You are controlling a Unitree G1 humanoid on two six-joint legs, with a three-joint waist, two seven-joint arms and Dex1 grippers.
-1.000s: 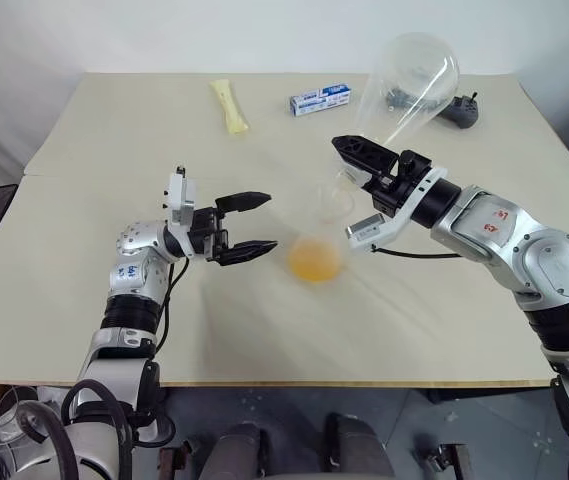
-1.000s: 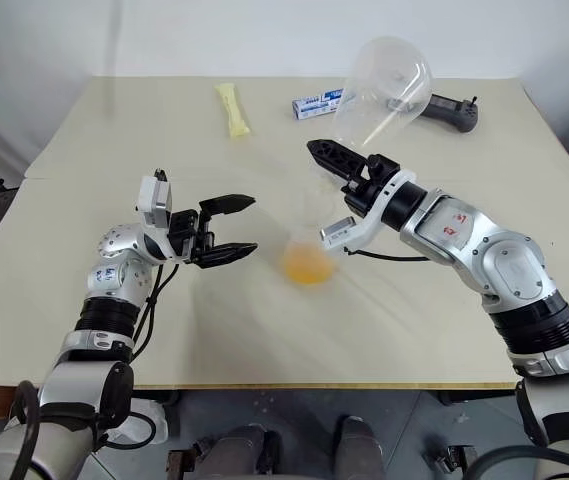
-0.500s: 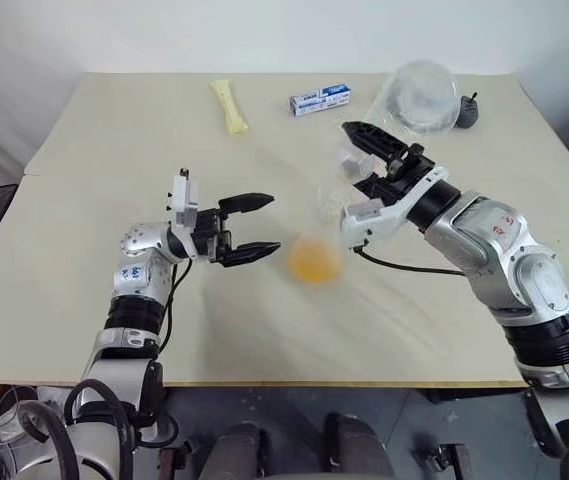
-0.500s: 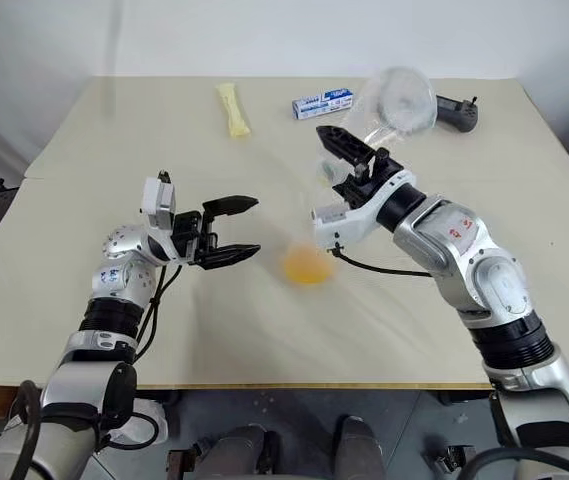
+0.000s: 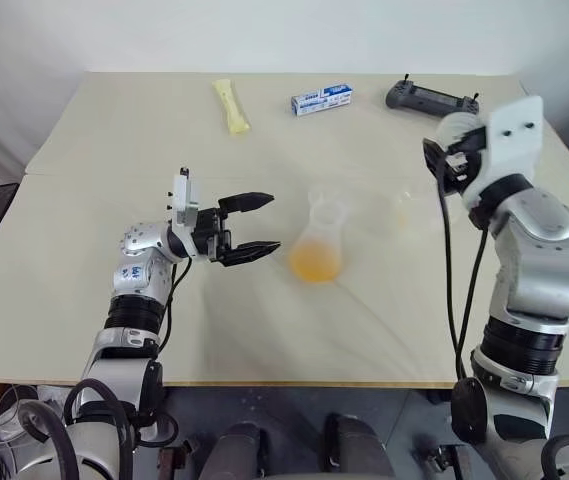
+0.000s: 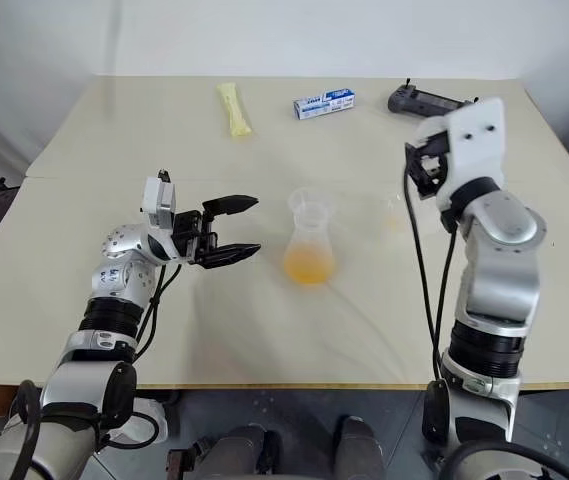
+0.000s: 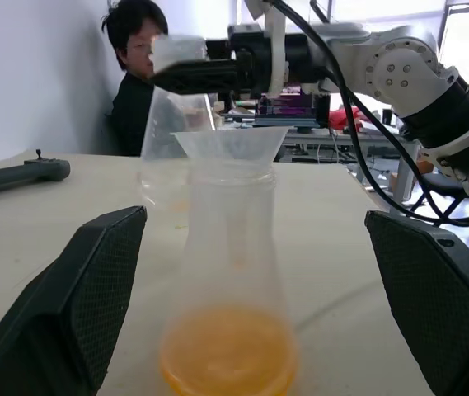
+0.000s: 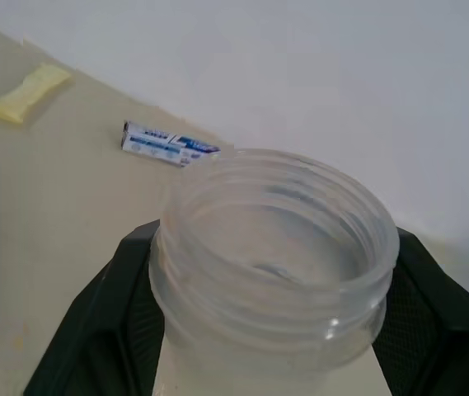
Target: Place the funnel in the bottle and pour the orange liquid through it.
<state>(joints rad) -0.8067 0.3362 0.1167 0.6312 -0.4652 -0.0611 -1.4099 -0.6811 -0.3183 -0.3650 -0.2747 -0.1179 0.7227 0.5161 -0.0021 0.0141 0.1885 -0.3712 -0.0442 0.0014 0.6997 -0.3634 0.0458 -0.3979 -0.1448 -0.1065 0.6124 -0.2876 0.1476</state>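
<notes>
Bottle (image 5: 317, 250) upright mid-tabletop (image 5: 114, 130), funnel (image 7: 230, 142) seated in its neck, orange liquid (image 7: 227, 359) pooled in its base. Left pincer (image 5: 256, 226) level beside the bottle, fingers spread wide, touching nothing. Right pincer (image 8: 267, 363) clamped on a second clear bottle, apart from the first. Remote controller (image 5: 430, 98), blue-white box (image 5: 321, 99), yellow packet (image 5: 229, 105) along far edge.

The bottle (image 6: 309, 245) is clear, glossy plastic with translucent orange liquid (image 6: 309, 266) pooled inside; the funnel (image 7: 230, 142) in its neck looks like thinner clear plastic. Under the bottle, the table (image 5: 114, 150) is matt and smooth (pale beige). Beside the bottle, a second clear plastic bottle (image 8: 274, 247) has a ridged, threaded rim.
</notes>
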